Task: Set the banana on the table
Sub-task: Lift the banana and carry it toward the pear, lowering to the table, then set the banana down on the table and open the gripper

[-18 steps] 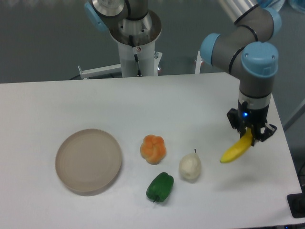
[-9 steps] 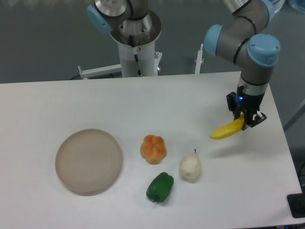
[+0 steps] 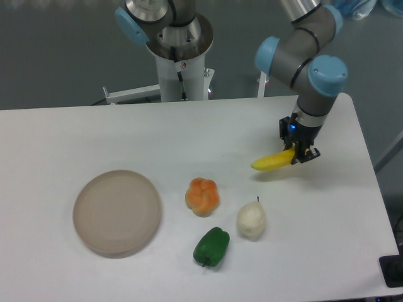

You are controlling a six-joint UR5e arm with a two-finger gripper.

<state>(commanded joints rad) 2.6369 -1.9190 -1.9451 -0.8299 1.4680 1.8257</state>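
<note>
1. Arm: grey tubular links with blue joint caps, entering from the upper right and bending down over the right part of the counter (image 3: 94, 132). The wrist points straight down, and a small blue light shows on it.
2. Jaws (image 3: 297, 155): black, two-fingered, pinching the banana (image 3: 272, 162) by its right end.
3. Banana: bright yellow, smooth, gently curved, plastic-looking. It lies nearly level and sticks out leftward from the jaws, its free tip a little lower. A soft shadow falls on the counter just beneath it; the banana is held clear of the surface.
4. Counter: large, flat, matt white, with a rounded corner at the upper right.
5. Pear (image 3: 251, 220): whitish, rounded, with a thin dark stem on top; stands below and left of the banana, apart from it.
6. Green pepper (image 3: 211, 247): glossy, lumpy, lying just left of and below the pear.
7. Orange fruit (image 3: 202, 195): lobed, rounded, above the pepper.
8. Plate (image 3: 117, 212): round, beige, shallow, with a raised rim; at the left, well apart from the fruit.
</note>
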